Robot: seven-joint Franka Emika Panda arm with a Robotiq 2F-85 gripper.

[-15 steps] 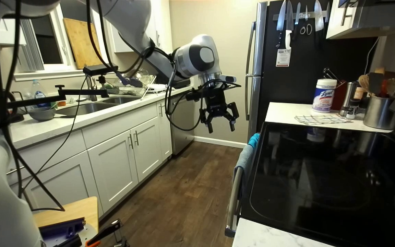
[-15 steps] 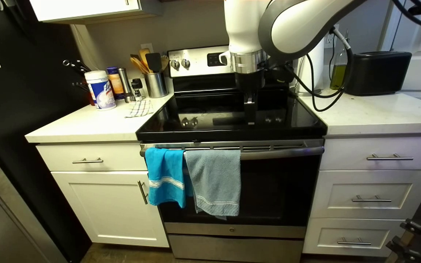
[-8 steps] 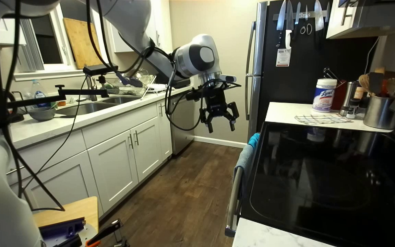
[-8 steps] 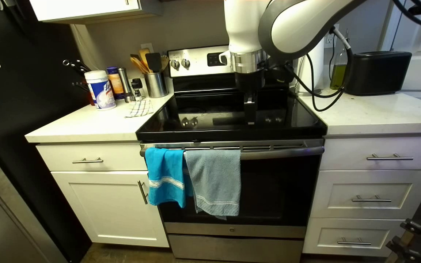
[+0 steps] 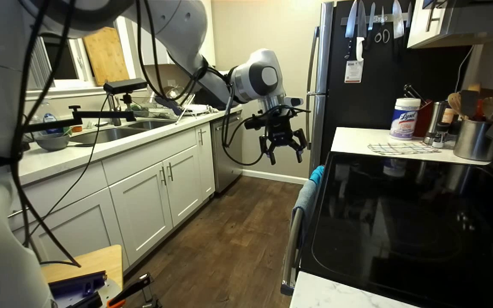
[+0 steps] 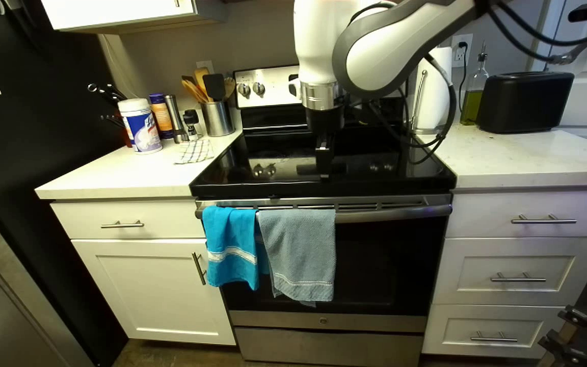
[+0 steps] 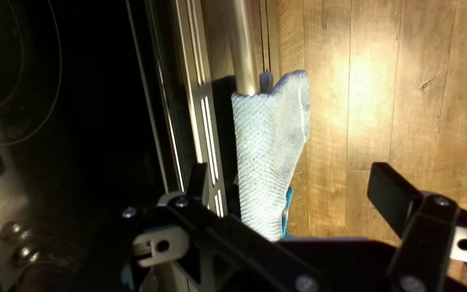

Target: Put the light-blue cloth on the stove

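Note:
Two cloths hang side by side over the oven handle. The pale grey-blue cloth also shows in the wrist view. The bright blue cloth has a white stripe; only a sliver of it shows in the wrist view. The stove has a flat black glass top, which is at the left in the wrist view. My gripper is open and empty, pointing down, above and apart from the cloths. In the wrist view the pale cloth lies between the spread fingers, nearer the left one, farther below.
The steel oven handle runs along the stove front. A wipes tub, a utensil holder and a checked cloth are on the counter beside the stove. A black toaster and paper towel roll stand opposite.
My arm and open gripper have moved sideways, to the right in an exterior view and left in an exterior view, toward the cloths' end of the handle. The cloths have not moved.

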